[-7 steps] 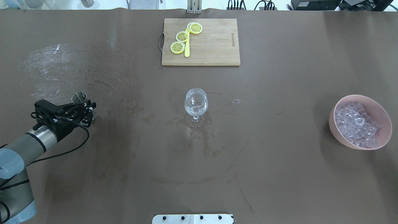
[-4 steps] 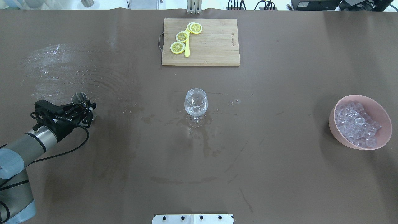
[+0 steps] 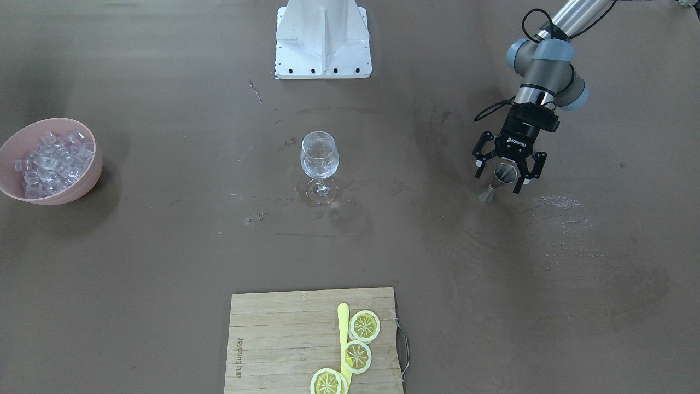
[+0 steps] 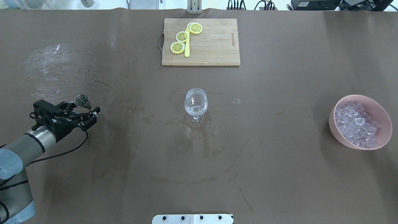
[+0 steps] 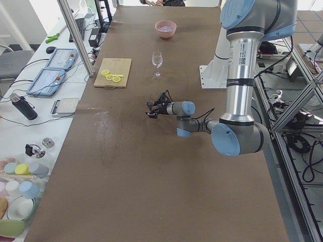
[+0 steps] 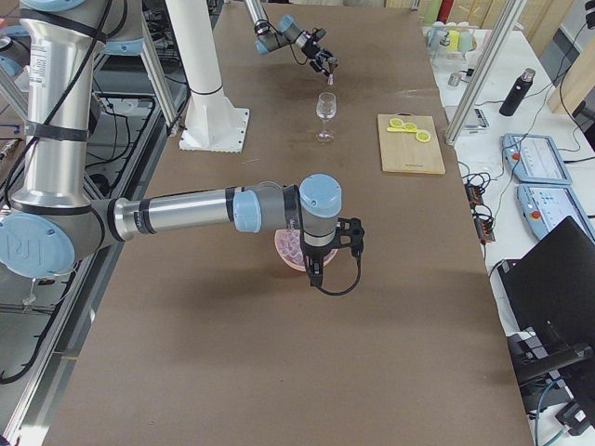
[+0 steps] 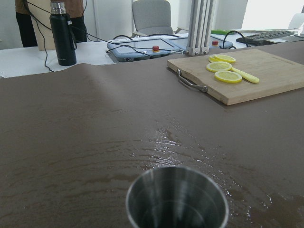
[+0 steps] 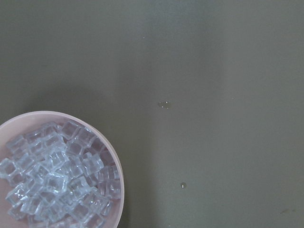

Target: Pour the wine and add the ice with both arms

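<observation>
a: where do we find the ice (image 4: pixel 357 124)?
b: piled in the pink bowl (image 4: pixel 337 133) at the right end of the table (image 4: pixel 279 174). it is well apart from the left gripper (image 4: pixel 85 107), and the stemmed glass (image 4: pixel 196 102) stands between them near the middle.
a: and what do we make of that left gripper?
b: its fingers are spread wide. in the front-facing view we see a small metal jigger (image 3: pixel 503 175) standing between them, but we cannot tell whether either finger touches it. the left wrist camera looks down into the jigger's open mouth at the bottom of its view.
a: the right gripper (image 6: pixel 315 269)?
b: we see it only in the side view from the robot's right, pointing down at the bowl. it hangs over the bowl or just beside it, and we cannot tell which. from there we also cannot tell whether its fingers are apart or together. its wrist camera shows the bowl and cubes in the lower left corner, with brown table across the rest.
a: what else do we see?
b: a wooden cutting board (image 4: pixel 211 46) with lemon slices (image 4: pixel 182 36) on the side of the table far from the robot, and wet streaks (image 4: pixel 62 71) on the table beyond the left gripper.
</observation>
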`<action>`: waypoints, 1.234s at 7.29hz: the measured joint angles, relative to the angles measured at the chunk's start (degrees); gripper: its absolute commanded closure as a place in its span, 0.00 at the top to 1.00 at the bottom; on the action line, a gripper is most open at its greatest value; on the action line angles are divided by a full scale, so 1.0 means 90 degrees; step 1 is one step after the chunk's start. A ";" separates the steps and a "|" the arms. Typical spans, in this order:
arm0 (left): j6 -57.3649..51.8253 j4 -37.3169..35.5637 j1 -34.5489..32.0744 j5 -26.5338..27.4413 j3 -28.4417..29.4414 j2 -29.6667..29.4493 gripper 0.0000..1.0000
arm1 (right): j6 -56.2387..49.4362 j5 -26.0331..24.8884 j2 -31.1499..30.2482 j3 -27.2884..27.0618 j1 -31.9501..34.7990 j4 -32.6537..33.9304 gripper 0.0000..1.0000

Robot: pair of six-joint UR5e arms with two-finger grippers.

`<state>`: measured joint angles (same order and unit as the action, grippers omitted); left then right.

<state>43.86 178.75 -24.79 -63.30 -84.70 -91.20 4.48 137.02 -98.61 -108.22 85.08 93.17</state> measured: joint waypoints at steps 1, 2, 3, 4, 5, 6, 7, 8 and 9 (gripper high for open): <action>0.0000 0.0014 0.0000 0.0002 -0.0001 0.0015 0.97 | 0.0000 0.0000 0.0000 -0.0003 0.0000 0.0000 1.00; 0.0000 0.0059 0.0000 -0.0002 0.0001 0.0027 0.97 | 0.0000 0.0000 0.0000 -0.0006 0.0000 0.0000 1.00; 0.0000 0.0140 0.0000 -0.0005 0.0016 0.0054 0.97 | 0.0000 0.0000 0.0000 -0.0006 0.0000 0.0000 1.00; 0.0000 0.0257 0.0000 -0.0004 0.0026 0.0124 0.97 | 0.0000 0.0000 0.0000 -0.0006 0.0000 0.0000 1.00; 0.0000 0.0452 0.0000 -0.0005 0.0019 0.0254 0.98 | 0.0000 0.0000 -0.0002 -0.0007 0.0000 0.0000 1.00; 0.0000 0.0657 0.0007 -0.0004 0.0010 0.0402 0.98 | 0.0000 0.0000 -0.0006 -0.0006 0.0000 0.0000 1.00; 0.0000 0.0857 0.0052 0.0002 0.0006 0.0544 0.98 | 0.0000 0.0000 -0.0011 -0.0009 0.0000 0.0000 1.00; -0.0002 0.1052 0.0169 0.0018 0.0006 0.0668 0.98 | 0.0000 0.0002 -0.0016 -0.0013 0.0000 0.0000 1.00; -0.0006 0.1211 0.0289 0.0028 0.0006 0.0763 0.98 | 0.0000 0.0009 -0.0018 -0.0015 0.0000 0.0000 1.00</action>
<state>43.80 189.65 -22.19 -63.06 -84.65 -84.34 4.48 137.10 -98.77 -108.36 85.08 93.16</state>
